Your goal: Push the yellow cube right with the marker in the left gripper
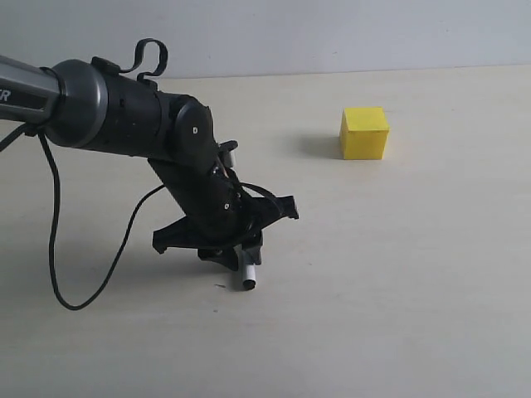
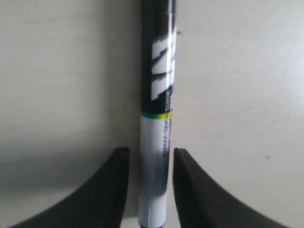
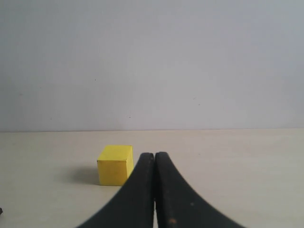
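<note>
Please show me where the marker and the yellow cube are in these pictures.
marker (image 2: pixel 155 147), left wrist view, on its white barrel.
yellow cube (image 1: pixel 364 141), exterior view, on the face toward the camera.

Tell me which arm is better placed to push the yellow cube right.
Left. The left gripper is open around the marker, and the yellow cube sits off to its right, untouched, so a rightward sweep should fit. The right gripper is shut and empty.
</note>
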You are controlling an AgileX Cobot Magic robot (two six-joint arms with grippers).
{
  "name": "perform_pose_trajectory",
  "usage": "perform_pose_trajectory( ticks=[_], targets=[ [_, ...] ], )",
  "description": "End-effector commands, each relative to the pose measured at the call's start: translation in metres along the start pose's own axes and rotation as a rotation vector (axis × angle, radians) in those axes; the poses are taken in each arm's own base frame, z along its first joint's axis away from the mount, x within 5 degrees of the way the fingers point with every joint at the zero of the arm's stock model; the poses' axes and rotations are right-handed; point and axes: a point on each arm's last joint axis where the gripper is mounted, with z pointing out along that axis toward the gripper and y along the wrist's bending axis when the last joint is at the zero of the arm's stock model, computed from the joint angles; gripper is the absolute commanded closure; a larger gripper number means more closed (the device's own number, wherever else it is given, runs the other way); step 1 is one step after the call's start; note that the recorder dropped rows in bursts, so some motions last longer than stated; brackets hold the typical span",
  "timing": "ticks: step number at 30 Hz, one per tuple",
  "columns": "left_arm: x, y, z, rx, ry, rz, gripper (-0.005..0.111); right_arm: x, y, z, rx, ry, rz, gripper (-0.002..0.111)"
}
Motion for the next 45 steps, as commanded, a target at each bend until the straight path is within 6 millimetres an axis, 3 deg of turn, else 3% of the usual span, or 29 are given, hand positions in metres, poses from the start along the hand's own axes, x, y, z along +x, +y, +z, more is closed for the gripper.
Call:
perform_pose_trajectory(
  ticks=[1,22,25,26,27,28,30,33,37,41,45],
  targets=[
    [0.000,-0.004,-0.001,0.016,0.002,0.003,0.059,0.000,0.000,0.000,0.005,-0.011,0.001,0.108],
    [-0.002,-0.004,-0.006,0.028,-0.009,0.006,0.060,0.000,0.000,0.000,0.005,-0.011,-0.001,0.108],
    [-0.009,-0.007,-0.029,0.040,-0.017,0.027,0.060,0.000,0.000,0.000,0.005,-0.011,-0.001,0.108],
    [-0.013,-0.011,-0.054,0.049,-0.043,0.061,0.061,0.000,0.000,0.000,0.005,-0.011,-0.001,0.108],
    [-0.014,-0.013,-0.064,0.049,-0.063,0.083,0.063,0.000,0.000,0.000,0.005,-0.011,0.001,0.108],
    [-0.013,-0.015,-0.085,0.057,-0.116,0.121,0.072,0.000,0.000,0.000,0.005,-0.011,0.001,0.108],
    [-0.004,-0.016,-0.119,0.057,-0.215,0.221,0.106,0.000,0.000,0.000,0.005,-0.011,0.001,0.108],
    [0.021,-0.010,-0.144,0.099,-0.395,0.352,0.106,0.000,0.000,0.000,0.005,-0.011,-0.001,0.108],
    [0.068,0.016,-0.169,0.313,-0.640,0.409,0.106,0.000,0.000,0.000,0.005,-0.011,0.000,0.108],
    [0.099,0.049,-0.183,0.302,-0.626,0.413,0.106,0.000,0.000,0.000,0.005,-0.011,-0.001,0.108],
    [0.106,0.054,-0.192,0.310,-0.635,0.414,0.106,0.000,0.000,0.000,0.005,-0.011,-0.001,0.108]
  ],
)
